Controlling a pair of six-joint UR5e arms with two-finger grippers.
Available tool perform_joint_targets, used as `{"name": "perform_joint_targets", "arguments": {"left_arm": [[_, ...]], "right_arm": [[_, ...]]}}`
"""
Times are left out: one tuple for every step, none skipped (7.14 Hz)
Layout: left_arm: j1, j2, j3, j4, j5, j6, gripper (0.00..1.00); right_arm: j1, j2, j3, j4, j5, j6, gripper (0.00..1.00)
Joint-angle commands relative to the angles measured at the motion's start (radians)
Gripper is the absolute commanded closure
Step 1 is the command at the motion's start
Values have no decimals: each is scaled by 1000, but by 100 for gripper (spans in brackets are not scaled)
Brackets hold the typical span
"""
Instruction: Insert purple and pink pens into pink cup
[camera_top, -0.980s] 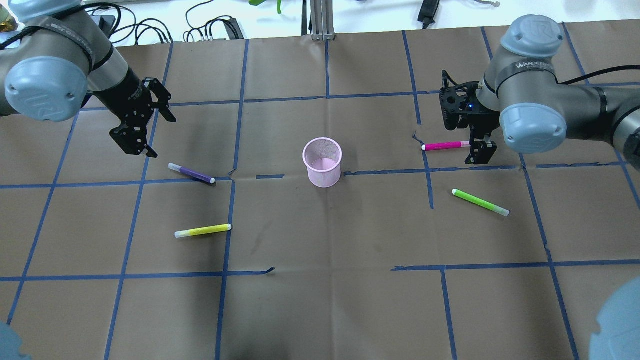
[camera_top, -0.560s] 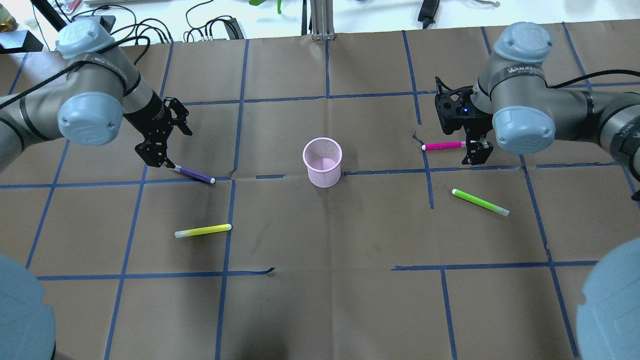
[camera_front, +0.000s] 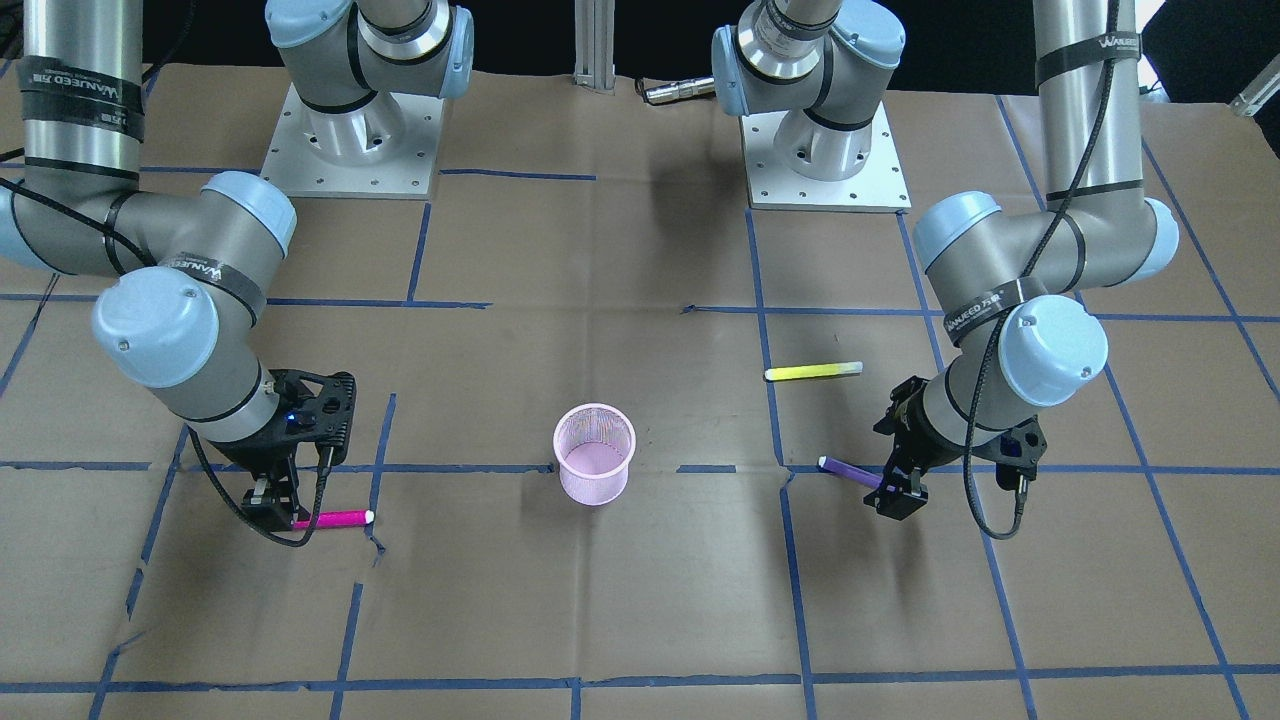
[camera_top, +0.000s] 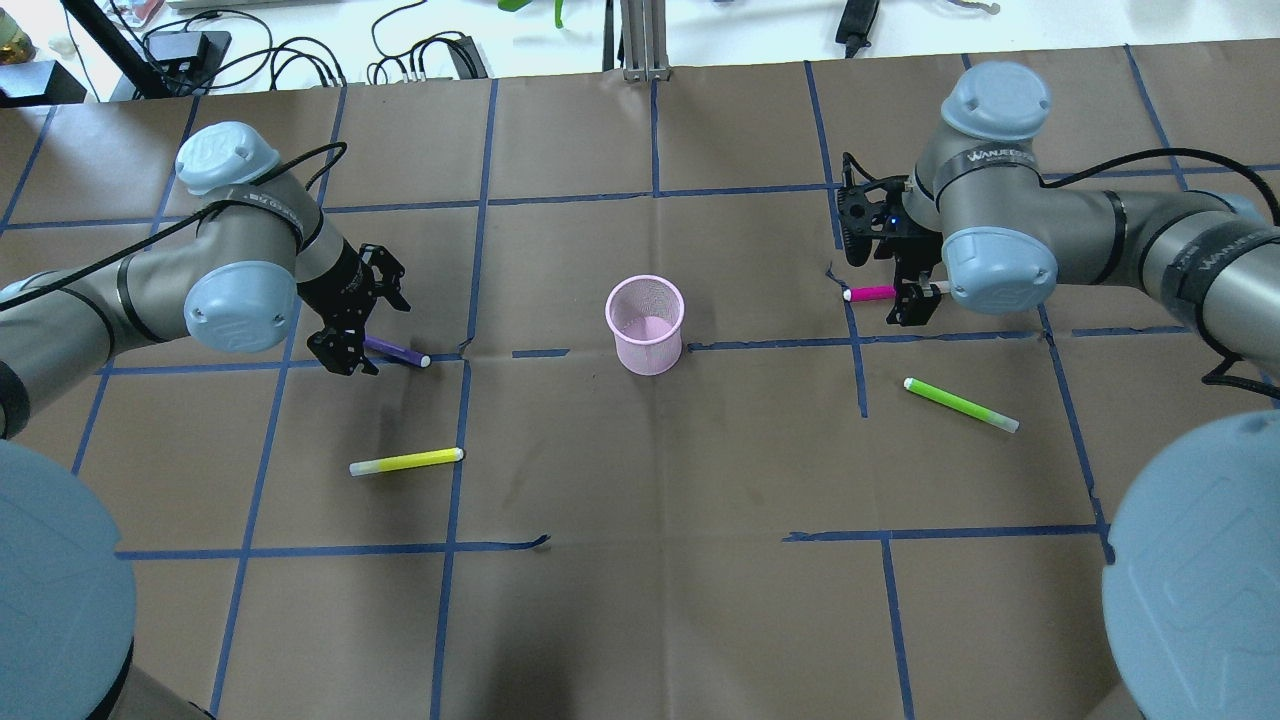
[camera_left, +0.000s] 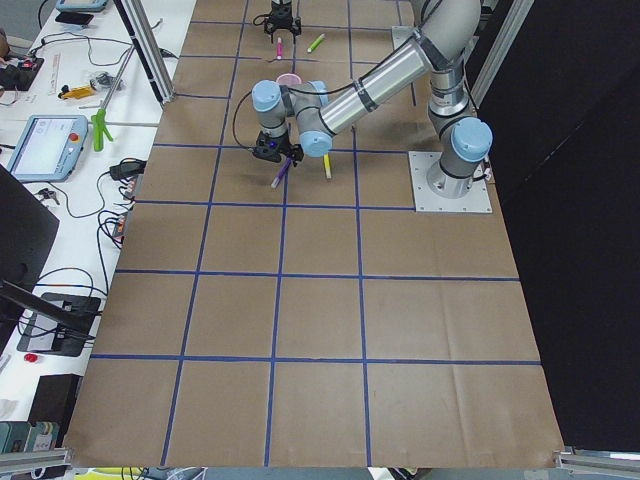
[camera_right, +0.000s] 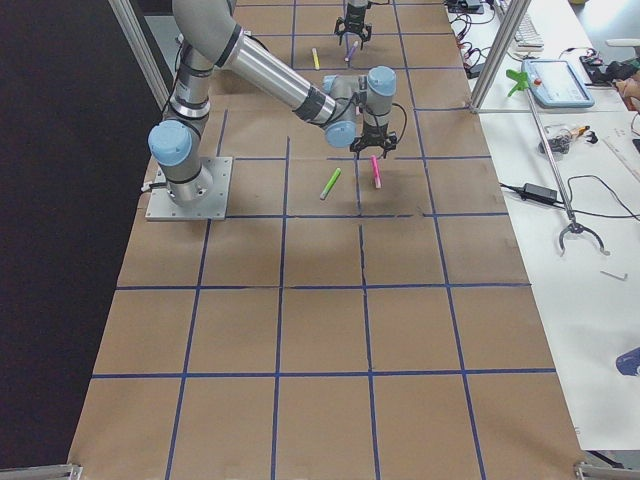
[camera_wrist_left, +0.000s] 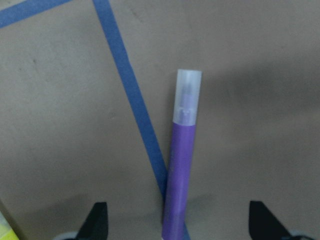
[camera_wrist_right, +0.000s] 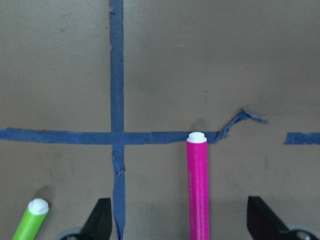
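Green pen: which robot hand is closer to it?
Right. The right gripper sits over the pink pen, a short way from the green pen. The left gripper is far off beyond the pink cup, at the purple pen.

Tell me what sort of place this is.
Probably a robotics lab workcell: two arms on bolted base plates, a paper-covered table gridded with blue tape, and a side bench holding a teach pendant.
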Motion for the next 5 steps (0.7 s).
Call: {"name": "perform_joint_targets", "arguments": {"left_arm": [[-1,-27,-10,20,-1,-7,1],[-4,-26,-10,20,-1,-3,1],[-4,-29,-10,20,-1,-2,1],[-4,-30,-12,20,-4,-2,1],[-4,-30,-12,20,-4,-4,1]], "right_arm": [[13,65,-25,-60,0,16,6],[14,68,-24,-60,-14,16,7],[14,73,-19,-63,-15,17,8],[16,77,-18,-63,-18,17,9],[19,77,-18,-65,-20,40,24]]}}
